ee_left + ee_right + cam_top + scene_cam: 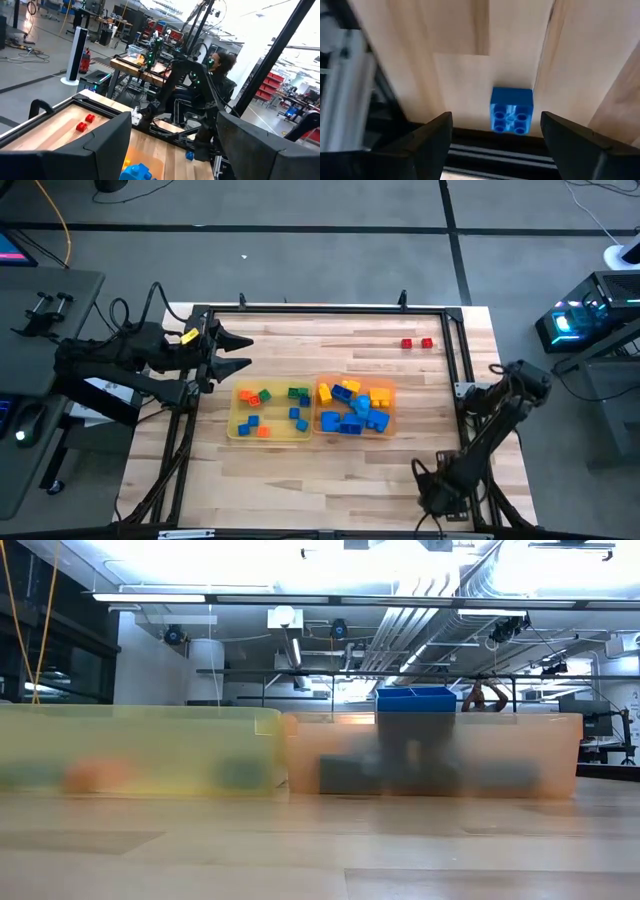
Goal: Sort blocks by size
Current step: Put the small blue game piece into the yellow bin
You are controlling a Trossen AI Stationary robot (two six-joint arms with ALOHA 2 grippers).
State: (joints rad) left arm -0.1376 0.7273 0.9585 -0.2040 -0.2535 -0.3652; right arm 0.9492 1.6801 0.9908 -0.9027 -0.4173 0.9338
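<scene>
Right under the right gripper [492,131], whose jaws are spread wide, one blue block [511,110] sits on the smooth wooden bench [460,75]. It looks light, hard and a bit slippery; pinch its flat sides. Most blocks [355,408] lie in two see-through trays [272,432]. The left gripper [240,352] waits with jaws spread too, holding nothing.

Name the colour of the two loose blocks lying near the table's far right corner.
Red. The two blocks show best in the left wrist view.
</scene>
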